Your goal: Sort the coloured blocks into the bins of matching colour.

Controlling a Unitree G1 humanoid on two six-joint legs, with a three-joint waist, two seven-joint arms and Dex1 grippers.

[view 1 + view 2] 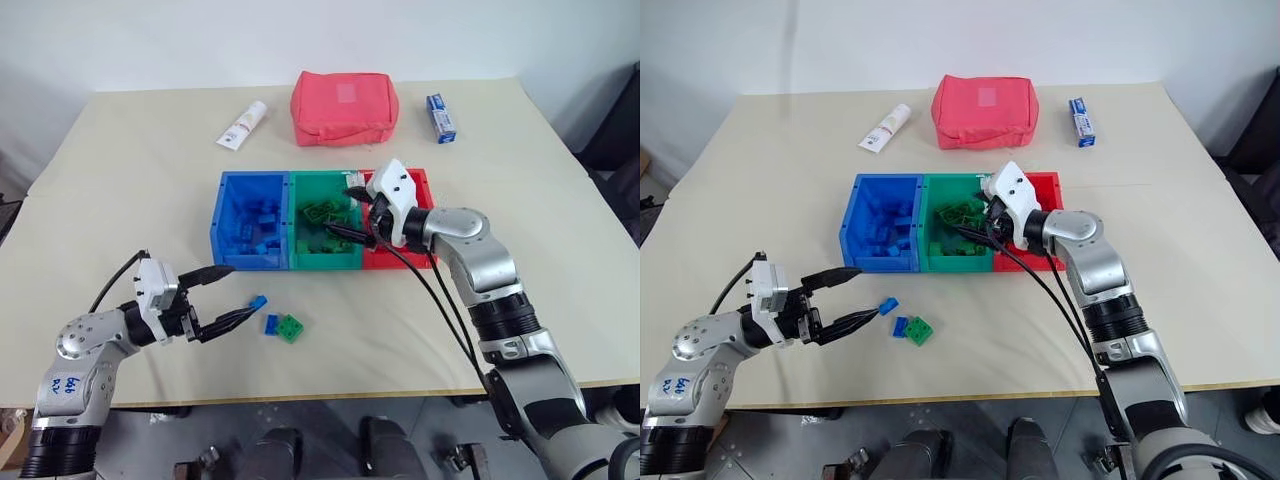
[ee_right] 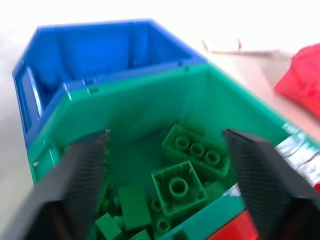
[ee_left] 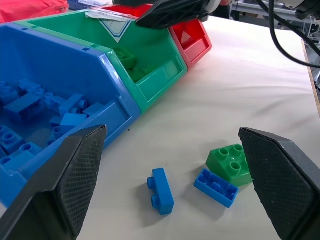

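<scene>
Inside: blue bin (image 1: 232,232) blue blocks (image 1: 258,228) | green bin (image 1: 322,262) green blocks (image 2: 187,167) | both end effectors agape, empty

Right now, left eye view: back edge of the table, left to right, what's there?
White tube → red fabric pouch → small blue-and-white box.

Little can be read. On the left arm (image 1: 68,385), near the left edge of the scene, blue handwritten marks stand on the grey shell; they look like digits, perhaps "666", but cannot be read with certainty. The white tube (image 1: 242,125) and the small blue box (image 1: 440,117) at the far side of the bench (image 1: 120,200) carry print too small to make out. The green bin (image 3: 117,31) bears a pale triangular sign on its inner wall, without legible text.
</scene>
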